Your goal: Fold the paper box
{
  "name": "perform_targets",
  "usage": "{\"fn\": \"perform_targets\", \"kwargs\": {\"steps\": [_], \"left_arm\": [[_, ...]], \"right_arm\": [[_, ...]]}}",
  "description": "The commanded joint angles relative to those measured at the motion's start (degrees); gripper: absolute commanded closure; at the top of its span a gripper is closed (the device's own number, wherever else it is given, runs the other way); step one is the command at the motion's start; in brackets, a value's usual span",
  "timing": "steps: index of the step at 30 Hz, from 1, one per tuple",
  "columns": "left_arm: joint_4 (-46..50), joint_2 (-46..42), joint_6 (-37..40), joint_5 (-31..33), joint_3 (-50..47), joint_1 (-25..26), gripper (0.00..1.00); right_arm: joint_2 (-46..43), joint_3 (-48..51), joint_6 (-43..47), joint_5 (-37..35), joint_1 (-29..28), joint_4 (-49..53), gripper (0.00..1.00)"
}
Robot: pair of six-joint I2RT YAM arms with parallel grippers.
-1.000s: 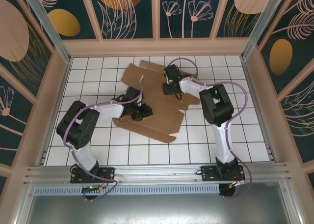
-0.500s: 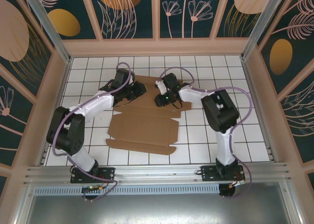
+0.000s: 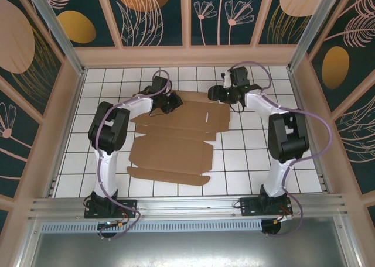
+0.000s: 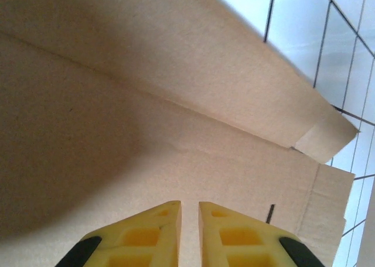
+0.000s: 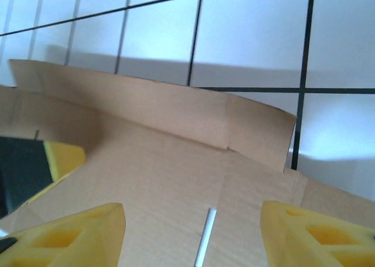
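- The left hand (image 3: 168, 103) moves just above the middle of the back part of the paper box (image 3: 176, 139). Its fingers are almost closed on nothing, maybe to press there.
- The box lies flat mid-bench (image 3: 234, 168).
- The right hand (image 3: 217, 93) is wide open by the back flap (image 5: 152, 112), likely to grab it.

A lab robot cell: aluminium rails (image 3: 176, 205), white gridded table (image 3: 246, 179), floral-printed wall panels (image 3: 234, 15) around.

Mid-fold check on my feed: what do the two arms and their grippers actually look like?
The left arm and right arm share one build: white links, bulky black joint housings and a lilac cable looping alongside. The left gripper and right gripper have yellow wedge-shaped fingers with moulded recessed pockets.
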State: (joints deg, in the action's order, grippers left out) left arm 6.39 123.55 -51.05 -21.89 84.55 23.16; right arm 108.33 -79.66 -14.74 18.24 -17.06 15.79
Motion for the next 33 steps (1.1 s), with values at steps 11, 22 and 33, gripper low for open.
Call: {"fn": "perform_targets", "kwargs": {"steps": [11,22,33], "left_arm": [[-4.50,7.16,-6.48,-5.90,1.32,-1.88,0.87],[-9.90,8.50,-10.21,-8.75,0.39,-1.88,0.87],[-9.05,8.18,-11.49,-4.97,0.35,-1.83,0.91]], "right_arm": [[10.18,-1.28,-3.96,-15.35,-5.34,12.77,0.46],[14.33,-6.89,0.86,-12.91,-0.29,13.59,0.45],[19.02,-28.10,3.34,-6.28,3.23,16.51,0.38]]}}
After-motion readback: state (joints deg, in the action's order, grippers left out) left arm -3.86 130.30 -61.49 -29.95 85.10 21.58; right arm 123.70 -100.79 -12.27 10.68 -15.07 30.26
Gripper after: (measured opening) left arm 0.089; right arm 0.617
